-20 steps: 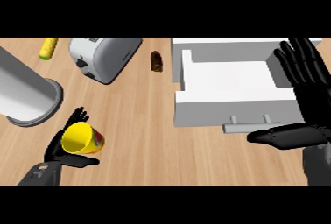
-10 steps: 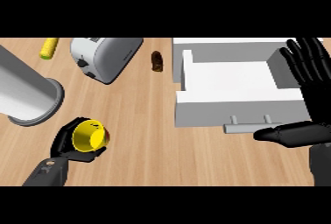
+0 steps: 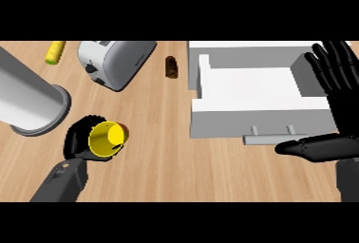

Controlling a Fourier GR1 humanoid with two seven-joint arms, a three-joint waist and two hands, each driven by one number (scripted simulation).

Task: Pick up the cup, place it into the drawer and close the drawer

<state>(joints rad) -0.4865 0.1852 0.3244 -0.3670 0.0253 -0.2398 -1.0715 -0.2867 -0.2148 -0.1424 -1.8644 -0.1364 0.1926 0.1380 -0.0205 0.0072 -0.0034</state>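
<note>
A yellow cup (image 3: 107,139) lies tilted with its mouth toward me, at the lower left of the wooden counter. My left hand (image 3: 76,141) is curled round it from behind and the left. The white drawer (image 3: 261,116) stands pulled open at the right, its inside bare and its bar handle (image 3: 271,137) facing me. My right hand (image 3: 338,95) rests open at the right edge, fingers straight up beside the drawer, thumb stretched left below the handle.
A silver toaster (image 3: 112,60) sits at the top centre-left. A large grey cylinder (image 3: 26,102) lies at the left. A yellow object (image 3: 54,51) is at the top left and a small brown one (image 3: 170,66) beside the drawer.
My left hand has closed round the yellow cup and carried it slightly up and to the right. The right hand has barely moved.
</note>
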